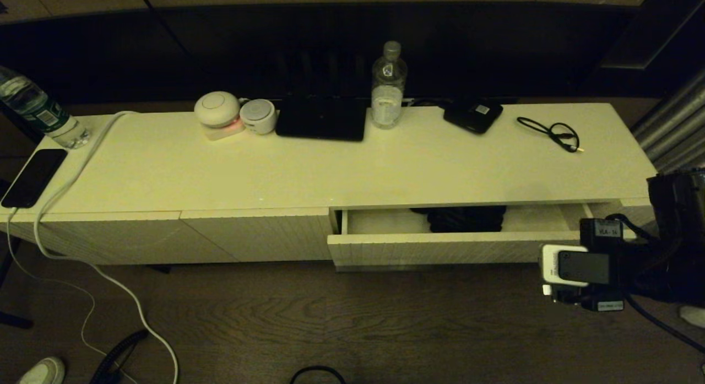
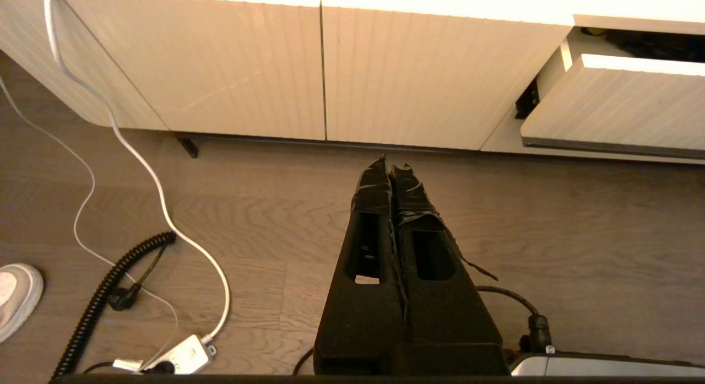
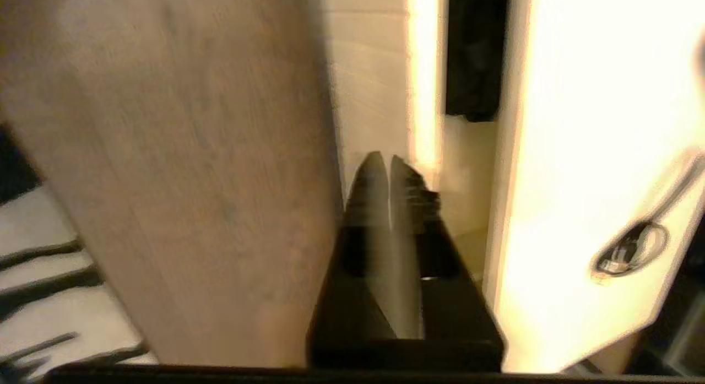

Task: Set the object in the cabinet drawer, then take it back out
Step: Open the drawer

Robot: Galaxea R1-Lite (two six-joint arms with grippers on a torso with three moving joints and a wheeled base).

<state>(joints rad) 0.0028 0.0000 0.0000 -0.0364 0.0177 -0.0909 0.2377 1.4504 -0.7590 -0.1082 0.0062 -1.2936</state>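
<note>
The cabinet drawer (image 1: 440, 249) stands partly pulled out at the cabinet's right half, its ribbed cream front facing the floor side. The black fabric bundle (image 1: 466, 218) lies inside it, toward the back, partly under the cabinet top. The right wrist view shows the bundle (image 3: 476, 70) in the gap behind the drawer front (image 3: 372, 86). My right gripper (image 3: 385, 161) is shut and empty, its tips close to the drawer front near its right end. My left gripper (image 2: 392, 166) hangs shut and empty over the wood floor, left of the drawer (image 2: 611, 103).
On the cabinet top stand a clear water bottle (image 1: 388, 86), a flat black device with a white label (image 1: 473, 115), a thin black cable (image 1: 551, 133), a black pad (image 1: 321, 119), two white round gadgets (image 1: 217, 111) and a phone (image 1: 34, 176). Cables (image 2: 137, 152) trail over the floor.
</note>
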